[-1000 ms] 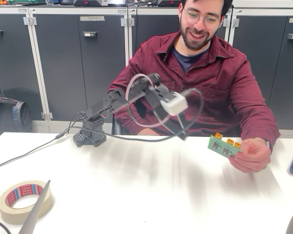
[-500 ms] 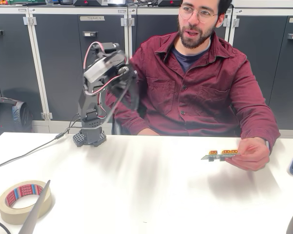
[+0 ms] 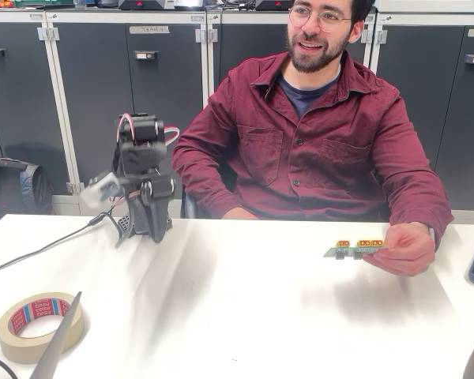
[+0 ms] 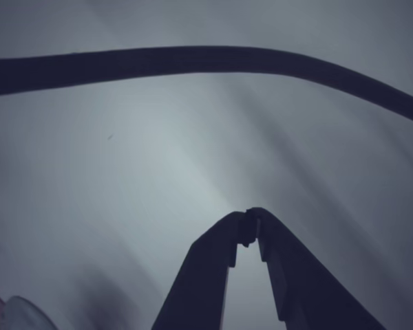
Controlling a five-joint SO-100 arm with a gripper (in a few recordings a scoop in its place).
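Black pincer (image 4: 248, 227) fingers press together at the tips in the wrist view, with a small dark piece between them. In the fixed view the arm is folded over its base (image 3: 152, 225), so the pincer (image 3: 120, 227) hangs tip-down close to the table (image 3: 237, 316). Its cable (image 3: 47, 249) trails just beside it, off to the left. A tape roll (image 3: 39, 325) lies nearer the front. Well apart on the right, a person's hand (image 3: 407, 249) holds a green circuit board (image 3: 354, 249) flat by one end, likely keeping it clear.

Entry 1: tape roll (image 3: 39, 325), on the table forward and left of my pincer (image 4: 249, 221) in the fixed view. The red core reads "tesa".
Entry 2: cabinet door label (image 3: 148, 29), above and behind my pincer. It reads "TEAM 4".
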